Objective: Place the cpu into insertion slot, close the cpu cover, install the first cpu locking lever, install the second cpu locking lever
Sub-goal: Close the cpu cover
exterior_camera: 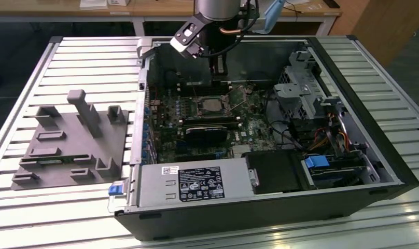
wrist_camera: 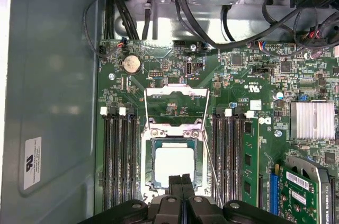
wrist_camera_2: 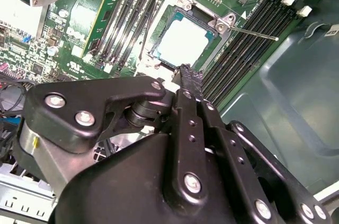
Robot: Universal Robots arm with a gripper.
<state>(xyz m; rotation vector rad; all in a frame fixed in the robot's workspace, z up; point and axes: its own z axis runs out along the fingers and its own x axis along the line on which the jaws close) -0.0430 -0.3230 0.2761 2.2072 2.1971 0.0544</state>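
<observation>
So the cpu (wrist_camera: 175,163) is already sitting flat in the insertion slot (wrist_camera: 150,152), silver top facing up, square with the socket rim. In the exterior view you can spot it (exterior_camera: 211,105) mid-board inside the open computer case (exterior_camera: 265,207).

The cpu cover (wrist_camera: 177,93) isn't down. It's flipped up and open on the side of the socket away from the fingers, so you see board through its cut-out. A thin wire lever (wrist_camera: 212,171) runs along one side of the socket, sticking out past the corner in the second wrist view (wrist_camera_2: 254,33).

The gripper (wrist_camera: 180,179) has its fingers (wrist_camera: 175,188) pressed together with just a seam between them, nothing in them. The tips sit right at the chip's near edge in both wrist views (wrist_camera_2: 188,73), on the opposite side from the raised cover. I can't tell whether they're actually touching it.

Black memory slots (wrist_camera: 119,160) flank the socket on both sides. There's a coin battery (wrist_camera: 131,64) beyond the cover and a graphics card (wrist_camera: 304,187) off to the side.
</observation>
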